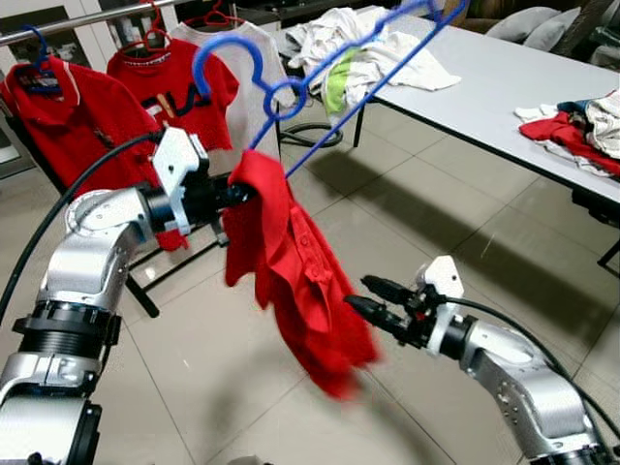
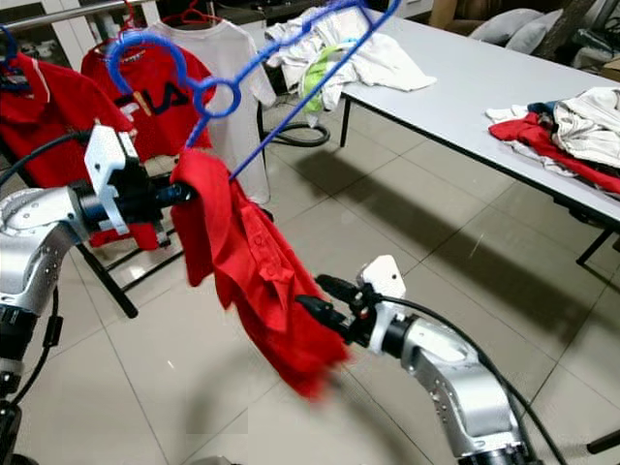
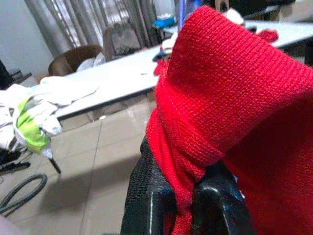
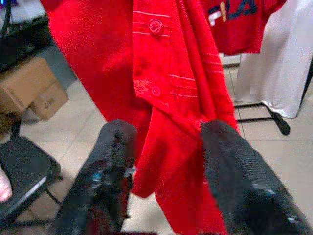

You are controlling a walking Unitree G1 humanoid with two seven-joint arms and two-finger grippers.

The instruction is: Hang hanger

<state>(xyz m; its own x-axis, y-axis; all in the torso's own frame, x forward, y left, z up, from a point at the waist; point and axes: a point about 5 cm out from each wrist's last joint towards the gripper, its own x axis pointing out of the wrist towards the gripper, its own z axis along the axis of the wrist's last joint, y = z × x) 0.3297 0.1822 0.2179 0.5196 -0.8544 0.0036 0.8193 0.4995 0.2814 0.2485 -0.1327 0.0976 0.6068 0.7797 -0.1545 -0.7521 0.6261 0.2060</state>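
The two head eyes look forward and down from above both arms, sharing the red shirt (image 1: 291, 271), the tiled floor (image 1: 455, 252) and the white counter's (image 2: 465, 68) near edge, while each wrist camera sits very close, looking along its hand's black fingers (image 4: 234, 166) into the same shirt.
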